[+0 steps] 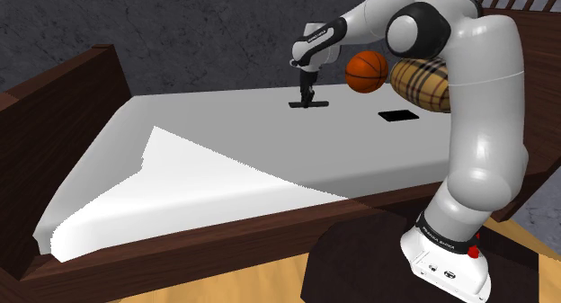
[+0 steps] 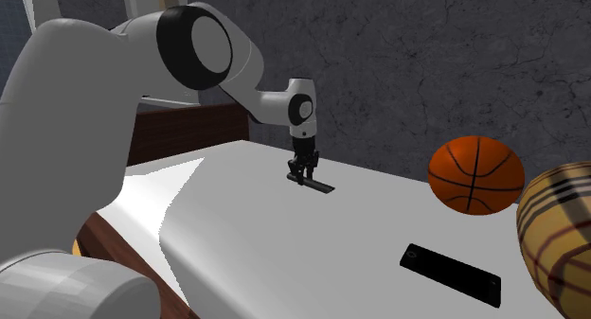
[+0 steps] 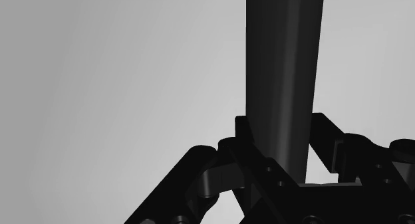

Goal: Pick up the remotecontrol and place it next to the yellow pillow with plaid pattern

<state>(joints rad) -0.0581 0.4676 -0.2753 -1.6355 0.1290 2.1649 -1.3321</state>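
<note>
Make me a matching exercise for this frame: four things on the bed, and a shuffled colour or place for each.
1 remote control
2 basketball
3 pillow
4 flat black slab

A orange
B tan plaid
C clasped between the fingers
D lying free, close to the pillow

Pairs: 1-C, 2-A, 3-B, 4-D

arm (image 1: 476, 121) extended | gripper (image 2: 303, 175) pointing down | clamped on remote (image 2: 320, 186)

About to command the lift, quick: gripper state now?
Gripper: closed on the remote.
</note>
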